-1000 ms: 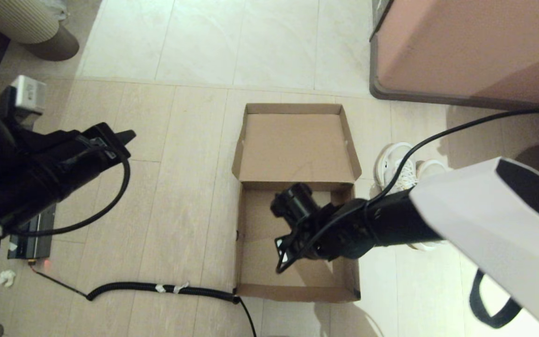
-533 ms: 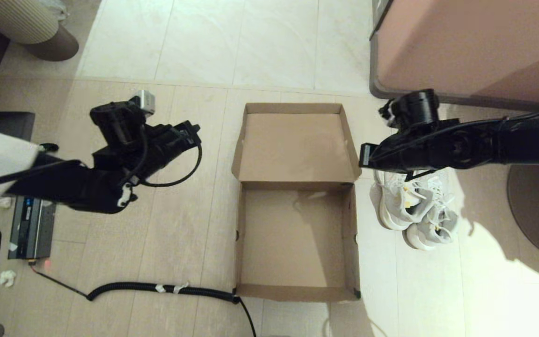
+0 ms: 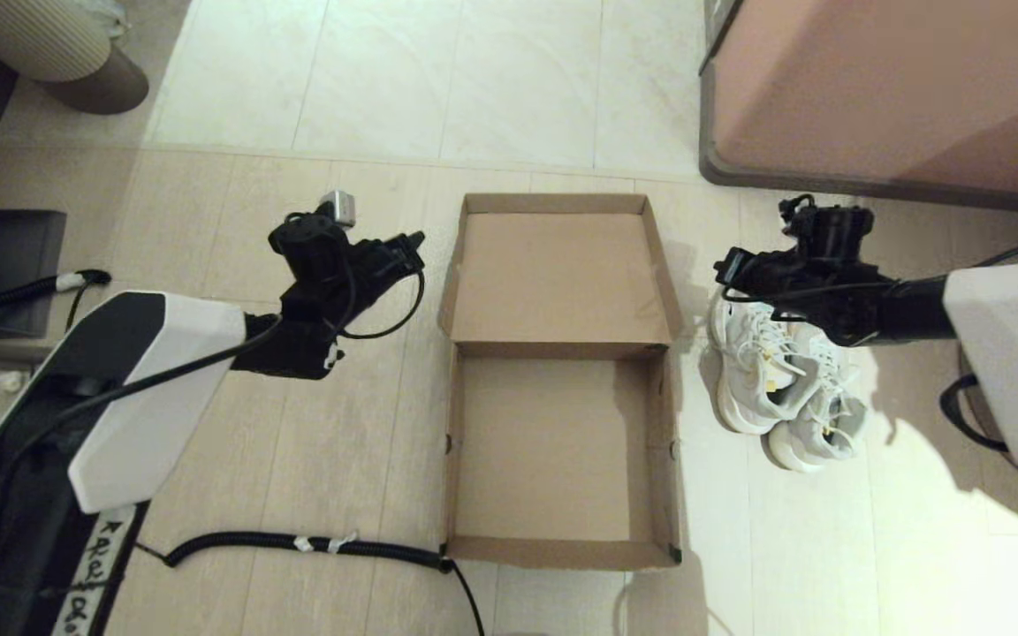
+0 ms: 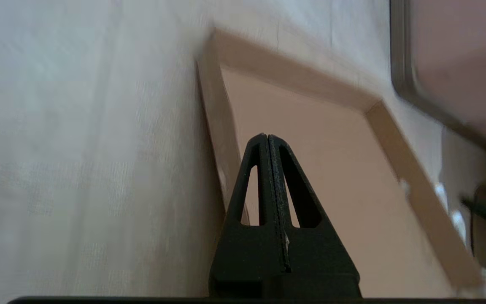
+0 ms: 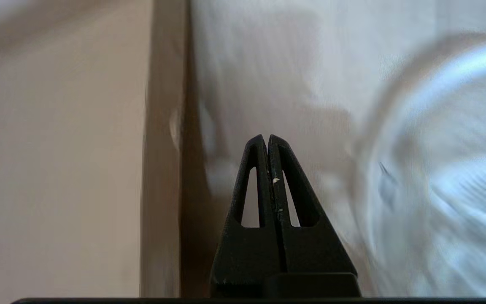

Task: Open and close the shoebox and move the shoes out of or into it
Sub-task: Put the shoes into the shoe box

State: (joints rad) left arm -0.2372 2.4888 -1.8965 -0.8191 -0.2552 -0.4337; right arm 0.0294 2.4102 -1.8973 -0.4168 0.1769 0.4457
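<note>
The brown cardboard shoebox (image 3: 560,552) lies open and empty on the floor, its flap lid (image 3: 559,278) folded flat away from me. The pair of white sneakers (image 3: 778,380) stands on the floor just right of the box. My left gripper (image 3: 412,245) hovers shut by the lid's left edge (image 4: 213,126), holding nothing (image 4: 267,137). My right gripper (image 3: 725,265) hovers shut between the lid's right edge and the far end of the sneakers; its wrist view shows its tips (image 5: 267,138), the box wall (image 5: 163,169) and a blurred white shoe (image 5: 445,169).
A large pinkish-brown cabinet (image 3: 889,97) stands at the back right. A black coiled cable (image 3: 297,543) runs along the floor to the box's near left corner. A dark block (image 3: 1,265) sits at the far left and a striped cushion (image 3: 41,35) at the back left.
Both arms have swung in from elsewhere: the right gripper left the box interior and came down beside the sneakers, and the left gripper moved rightward to the lid's left edge.
</note>
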